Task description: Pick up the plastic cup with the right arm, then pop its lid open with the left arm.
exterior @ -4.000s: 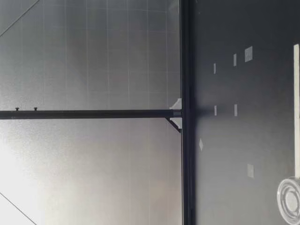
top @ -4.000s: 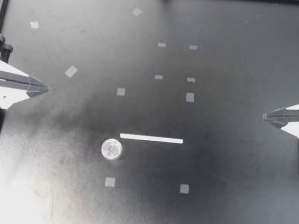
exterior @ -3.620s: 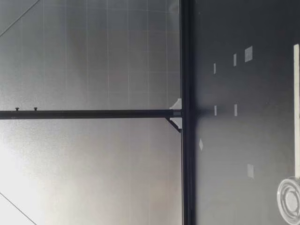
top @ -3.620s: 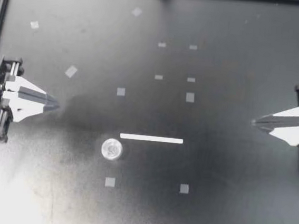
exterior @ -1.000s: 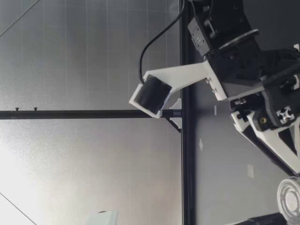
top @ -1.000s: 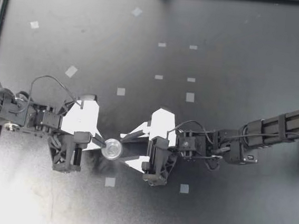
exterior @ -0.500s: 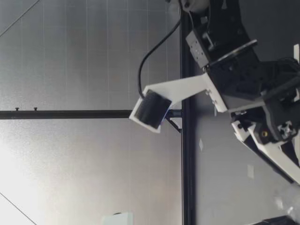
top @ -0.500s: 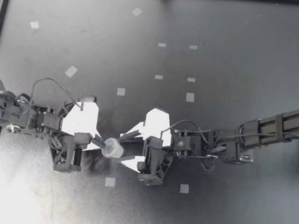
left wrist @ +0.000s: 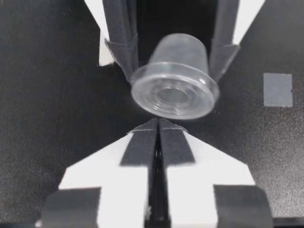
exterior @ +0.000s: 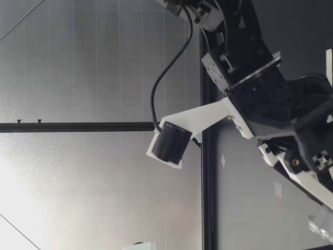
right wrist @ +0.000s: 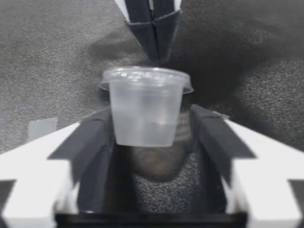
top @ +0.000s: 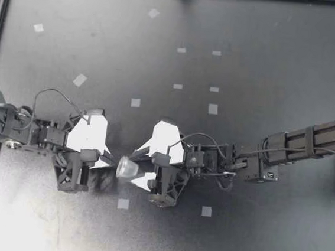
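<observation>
Right hand, on the arm from 3 o'clock over the matte black tabletop, is open around a small cup, closing on it. The cup is tipped on its side at about 7 o'clock from the tabletop's middle. Left hand, at the cup's 9 o'clock, has its fingers pressed together, with the tips just at the lid. From above the cup is only a pale tapered shape. The right wrist view shows it as clear, tapered plastic with a dark padded finger to each side, not yet gripping it. Its contents I cannot tell. A grey tape square lies at its 6 o'clock.
</observation>
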You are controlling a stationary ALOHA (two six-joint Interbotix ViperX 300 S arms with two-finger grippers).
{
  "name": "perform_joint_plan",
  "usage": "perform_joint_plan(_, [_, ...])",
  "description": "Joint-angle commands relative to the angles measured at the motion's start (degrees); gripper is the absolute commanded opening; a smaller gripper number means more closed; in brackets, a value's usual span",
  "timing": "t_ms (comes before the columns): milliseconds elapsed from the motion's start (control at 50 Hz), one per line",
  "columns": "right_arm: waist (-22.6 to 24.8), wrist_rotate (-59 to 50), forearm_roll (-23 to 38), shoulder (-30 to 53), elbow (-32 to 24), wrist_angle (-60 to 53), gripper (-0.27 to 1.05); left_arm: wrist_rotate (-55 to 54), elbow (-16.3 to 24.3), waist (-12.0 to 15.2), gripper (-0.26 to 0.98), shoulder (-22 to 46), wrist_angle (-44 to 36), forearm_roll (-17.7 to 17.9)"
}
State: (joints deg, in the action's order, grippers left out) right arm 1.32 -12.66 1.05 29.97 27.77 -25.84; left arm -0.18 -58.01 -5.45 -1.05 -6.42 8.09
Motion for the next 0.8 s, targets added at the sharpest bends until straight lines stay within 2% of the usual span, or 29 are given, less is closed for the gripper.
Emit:
perform_joint_plan(0, [-0.2, -0.1, 0.3, -1.7, -0.8, 0.6, 0.49, -0.1, 0.4, -0.1, -0.02, -1.4, -0.4, 0.1])
perform_joint_plan(220, [-0.2, -0.1, 1.1, -2.4, -0.7, 1.5, 0.39, -0.5, 0.2, -0.1, -0.02, -2.6, -0.4, 0.4])
perform_joint_plan(360, [-0.2, 0.3, 2.9, -4.8, 0.2, 0.8, 0.38, -3.6, -1.4, -0.1, -0.02, -6.4, -1.1, 2.8])
perform_joint_plan(440, [-0.2, 0.7, 3.6, -7.2, 2.2, -1.5, 0.38, -8.6, -4.0, -0.1, -0.02, -9.1, -5.6, 5.2])
perform_joint_plan(540, [-0.2, 2.1, 4.0, -9.8, 5.9, -9.8, 0.38, -21.4, -9.0, -0.9, -0.01, -11.9, -19.0, 10.0])
perform_joint_plan(660, [-0.2, 3.4, 4.0, -11.1, 10.9, -26.5, 0.33, -37.6, -14.3, -3.6, -0.01, -13.4, -38.8, 9.8])
perform_joint_plan(780, [-0.3, 3.8, 3.7, -10.0, 12.8, -38.8, 0.26, -51.9, -15.6, -5.8, -0.01, -12.0, -53.7, 9.7])
